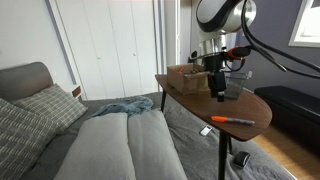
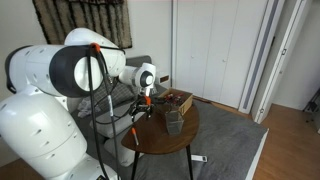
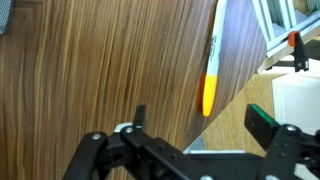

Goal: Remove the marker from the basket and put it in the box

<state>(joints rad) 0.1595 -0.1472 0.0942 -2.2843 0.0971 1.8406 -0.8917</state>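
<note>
marker (image 1: 232,121), orange, lying flat on the near part of the table (image 1: 195,105), outside basket (image 1: 235,85) and box (image 1: 184,78); gripper (image 3: 200,113) above it, spread wide, empty; advised: straddle the barrel squarely, lower, close mid-length, carry far-left to the box.

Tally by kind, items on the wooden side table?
Marker: 1
Grey mesh basket: 1
Brown box: 1
Total: 3
</note>
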